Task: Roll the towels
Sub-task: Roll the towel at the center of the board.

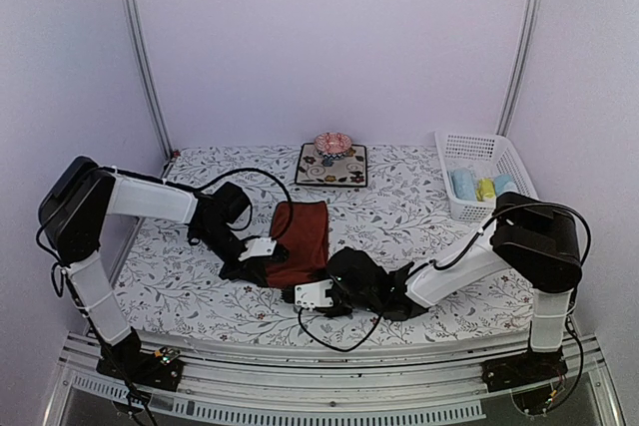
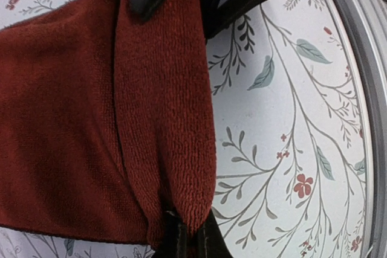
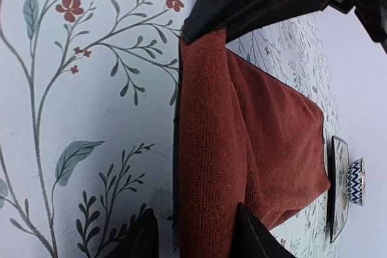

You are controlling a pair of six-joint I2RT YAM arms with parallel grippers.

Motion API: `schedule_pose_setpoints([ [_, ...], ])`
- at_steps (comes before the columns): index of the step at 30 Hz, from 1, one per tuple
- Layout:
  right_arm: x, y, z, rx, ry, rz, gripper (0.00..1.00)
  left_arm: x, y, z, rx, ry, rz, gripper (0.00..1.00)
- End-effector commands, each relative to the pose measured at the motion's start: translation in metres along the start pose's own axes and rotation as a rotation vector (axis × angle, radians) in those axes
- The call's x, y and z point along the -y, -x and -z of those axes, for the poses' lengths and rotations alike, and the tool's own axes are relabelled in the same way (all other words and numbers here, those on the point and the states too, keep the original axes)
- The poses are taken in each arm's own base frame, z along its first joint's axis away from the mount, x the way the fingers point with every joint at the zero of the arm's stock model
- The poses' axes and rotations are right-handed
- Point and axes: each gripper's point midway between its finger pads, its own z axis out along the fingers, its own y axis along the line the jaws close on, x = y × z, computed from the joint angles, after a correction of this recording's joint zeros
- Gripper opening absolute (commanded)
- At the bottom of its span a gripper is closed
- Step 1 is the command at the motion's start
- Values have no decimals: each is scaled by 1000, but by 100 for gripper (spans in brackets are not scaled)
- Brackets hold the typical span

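Top external: small towels (image 1: pixel 477 187) are seen rolled in the two-o'clock basket (image 1: pixel 479 139), while the red towel (image 1: pixel 300 231), one turn begun, is pinched by the left gripper (image 1: pixel 262 251) and straddled half-wide by the right gripper (image 1: pixel 312 291), hold uncertain.

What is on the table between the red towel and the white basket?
Nothing but bare flowery table covering lies between the red towel and the white basket; the top view shows it.

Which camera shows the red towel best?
The top view. It shows nearly all of the red towel and its shape. Both wrist views are very close and show only its folded edge and some flat cloth, cut off by the picture's edge.
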Motion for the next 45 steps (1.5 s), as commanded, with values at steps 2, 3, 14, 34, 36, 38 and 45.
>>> schedule_pose_setpoints([
  [2, 8, -5, -9, -20, -33, -28, 34, 8, -2, 0, 13, -67, 21, 0],
  [3, 7, -5, -10, -20, -26, -31, 29, 8, -3, 0, 13, -67, 21, 0],
  [14, 4, -6, -10, -28, 136, -223, 3, -2, -2, 15, 33, 30, -14, 26],
  [34, -12, 7, -11, -53, 715, -780, 3, 6, 7, 60, 140, 592, -443, 62],
  [36, -14, 6, -11, -58, 740, -812, 3, 9, 5, 57, 128, 622, -488, 62],
  [38, -14, 5, -11, -59, 768, -859, 3, 11, 5, 54, 111, 632, -522, 61],
  [45, -9, -1, -15, -88, 882, -1061, 3, 13, 8, 44, 75, 696, -627, 57],
])
